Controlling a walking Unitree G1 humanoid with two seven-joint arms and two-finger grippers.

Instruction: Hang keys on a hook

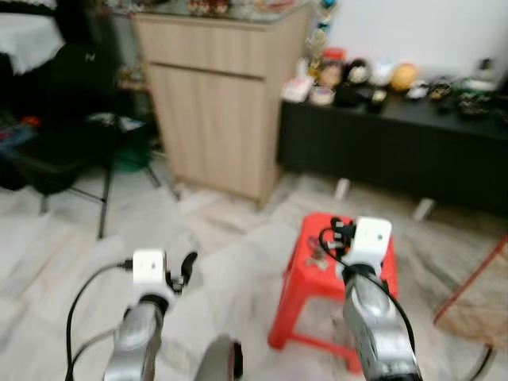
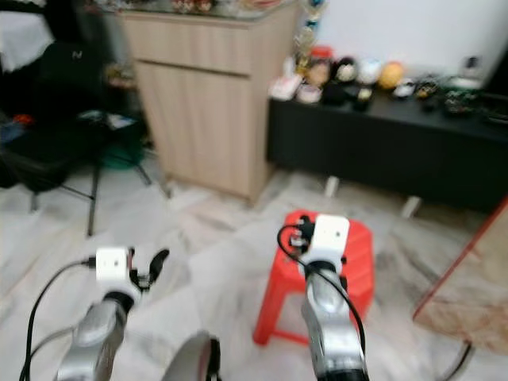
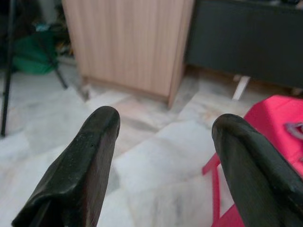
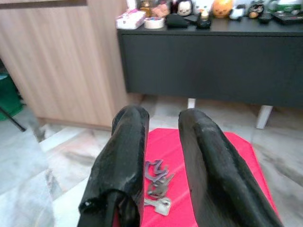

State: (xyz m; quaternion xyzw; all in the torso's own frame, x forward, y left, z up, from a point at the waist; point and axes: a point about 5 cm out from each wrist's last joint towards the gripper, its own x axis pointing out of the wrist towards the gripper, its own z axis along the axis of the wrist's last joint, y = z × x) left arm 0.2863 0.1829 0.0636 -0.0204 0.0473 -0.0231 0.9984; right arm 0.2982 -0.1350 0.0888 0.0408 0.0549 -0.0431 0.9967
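Observation:
A bunch of keys [image 4: 158, 186] lies on the top of a red plastic stool [image 4: 239, 149] on the marble floor. My right gripper [image 4: 163, 116] hovers just above the stool with the keys below and between its fingers. It is open and holds nothing. In the left eye view the keys [image 1: 317, 255] sit beside the right gripper [image 1: 340, 230] on the stool [image 1: 311, 279]. My left gripper [image 3: 163, 127] is open and empty over bare floor to the left of the stool, and it also shows in the left eye view [image 1: 186, 266].
A light wooden cabinet [image 1: 214, 103] stands ahead. To its right is a low black sideboard [image 1: 397, 151] with trinkets on top. A black chair [image 1: 63, 143] is at the left. A wooden frame [image 1: 476, 294] leans in at the right edge.

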